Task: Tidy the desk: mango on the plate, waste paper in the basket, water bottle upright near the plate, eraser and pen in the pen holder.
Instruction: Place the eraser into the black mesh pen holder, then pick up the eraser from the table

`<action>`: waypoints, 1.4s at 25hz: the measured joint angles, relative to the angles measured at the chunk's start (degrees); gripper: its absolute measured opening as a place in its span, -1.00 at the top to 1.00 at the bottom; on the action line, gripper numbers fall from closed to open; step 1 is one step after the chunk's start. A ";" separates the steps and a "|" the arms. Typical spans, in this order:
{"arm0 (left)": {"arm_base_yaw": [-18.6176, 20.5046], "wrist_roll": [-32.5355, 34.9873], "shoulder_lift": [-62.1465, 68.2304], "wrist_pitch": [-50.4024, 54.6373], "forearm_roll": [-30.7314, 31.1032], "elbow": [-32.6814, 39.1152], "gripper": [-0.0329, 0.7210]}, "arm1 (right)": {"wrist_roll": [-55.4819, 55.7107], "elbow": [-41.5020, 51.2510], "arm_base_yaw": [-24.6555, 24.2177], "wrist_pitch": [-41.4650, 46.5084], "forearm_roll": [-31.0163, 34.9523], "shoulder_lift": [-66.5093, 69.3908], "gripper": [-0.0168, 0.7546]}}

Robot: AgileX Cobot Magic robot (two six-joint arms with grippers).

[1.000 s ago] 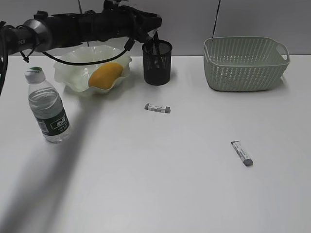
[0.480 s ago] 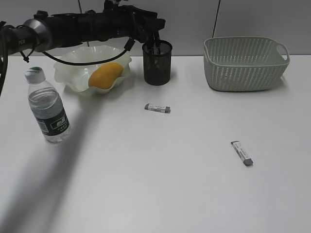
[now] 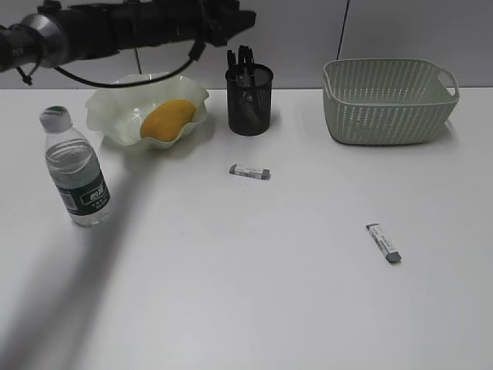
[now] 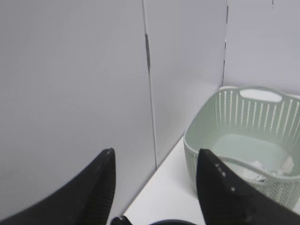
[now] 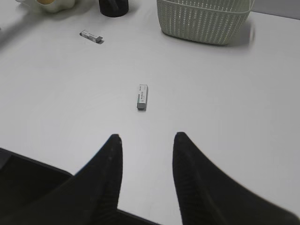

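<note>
The mango point(image 3: 167, 119) lies on the pale green plate point(image 3: 115, 104). To its left the water bottle point(image 3: 75, 169) stands upright. Dark pens point(image 3: 243, 58) stick up out of the black mesh pen holder point(image 3: 249, 100). One eraser point(image 3: 249, 171) lies in front of the holder, another eraser point(image 3: 384, 243) farther right and nearer. My left gripper point(image 4: 157, 157) hangs open and empty above the holder's rim point(image 4: 178, 221), facing the basket point(image 4: 234, 140), where the white waste paper point(image 4: 260, 169) lies. My right gripper point(image 5: 147, 137) is open above bare table, short of the near eraser point(image 5: 142, 96).
The left arm point(image 3: 139, 27) stretches in from the upper left, above the plate. The basket point(image 3: 389, 100) stands at the back right against the grey wall. The right wrist view also takes in the far eraser point(image 5: 91, 35) and the basket point(image 5: 204, 16).
My left gripper has opened and risen up off the pen holder, leaving the pen standing in the holder. Nothing else on the table has moved.
</note>
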 joint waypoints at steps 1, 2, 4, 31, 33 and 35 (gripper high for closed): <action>0.53 -1.84 -1.10 0.06 0.00 0.00 -0.19 | 0.00 0.00 0.00 0.00 0.00 0.00 0.19; 1.16 -3.67 -2.36 0.46 -0.06 0.00 -0.19 | 0.00 0.00 0.00 0.00 0.00 0.00 0.19; 2.33 -9.43 -5.02 1.06 0.39 0.00 -0.18 | 0.00 0.00 0.00 0.00 0.00 0.00 0.19; -0.55 -108.86 -82.72 1.74 100.24 64.09 0.10 | 0.00 0.00 0.00 0.00 0.00 0.00 0.21; -0.55 -113.23 -90.04 3.95 100.31 68.60 -0.04 | 0.00 0.00 0.00 0.00 0.00 0.00 0.21; -0.55 -116.03 -97.70 6.21 100.35 73.24 -0.12 | 0.00 0.00 0.00 0.00 0.00 0.00 0.21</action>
